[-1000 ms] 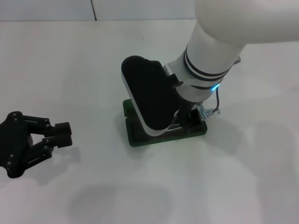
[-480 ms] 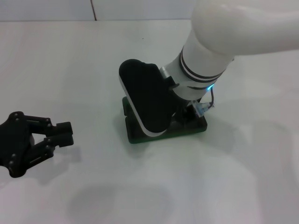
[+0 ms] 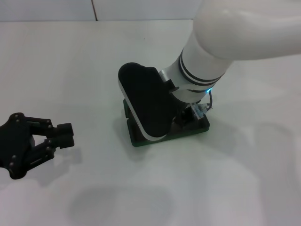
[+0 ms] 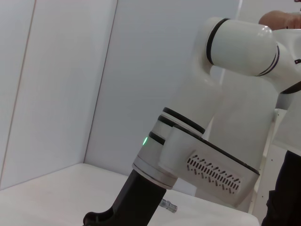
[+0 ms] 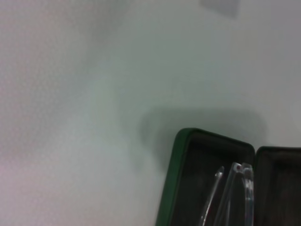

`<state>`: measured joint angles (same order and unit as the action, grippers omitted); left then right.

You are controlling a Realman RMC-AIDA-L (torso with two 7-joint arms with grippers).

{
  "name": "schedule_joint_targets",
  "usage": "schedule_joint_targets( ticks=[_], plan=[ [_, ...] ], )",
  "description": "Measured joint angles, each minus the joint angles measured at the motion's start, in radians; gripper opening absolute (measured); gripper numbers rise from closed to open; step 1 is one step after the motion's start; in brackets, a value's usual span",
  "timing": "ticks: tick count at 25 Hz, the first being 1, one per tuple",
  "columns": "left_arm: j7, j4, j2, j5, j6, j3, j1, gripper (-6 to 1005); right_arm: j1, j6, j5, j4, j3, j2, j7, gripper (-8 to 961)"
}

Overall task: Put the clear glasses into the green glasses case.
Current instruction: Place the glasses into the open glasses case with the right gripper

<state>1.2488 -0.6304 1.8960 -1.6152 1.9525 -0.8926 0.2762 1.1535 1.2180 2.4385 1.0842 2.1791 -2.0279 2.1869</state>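
The green glasses case [image 3: 141, 137] lies open on the white counter [image 3: 70, 61] near the middle of the head view, and the right claw [image 3: 188, 115] sits low over its 3 o'clock half, its fingers hidden by the wrist so I cannot tell how wide they are. In the right wrist view the clear glasses [image 5: 233, 193] lie inside the case's dark-lined shell, temple arms within the green rim. The left claw [image 3: 63, 135] rests nearly closed and empty at 8 o'clock, well apart, with bare counter around the case's edges.
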Motion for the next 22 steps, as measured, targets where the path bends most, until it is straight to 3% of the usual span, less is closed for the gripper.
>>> schedule_joint_targets(
  ticks=[22],
  plan=[
    [-0.002,0.000,0.000,0.000,-0.002,0.000,-0.003,183,-0.005,-0.013,0.002,0.005,-0.007,0.000,0.002,139]
  ],
)
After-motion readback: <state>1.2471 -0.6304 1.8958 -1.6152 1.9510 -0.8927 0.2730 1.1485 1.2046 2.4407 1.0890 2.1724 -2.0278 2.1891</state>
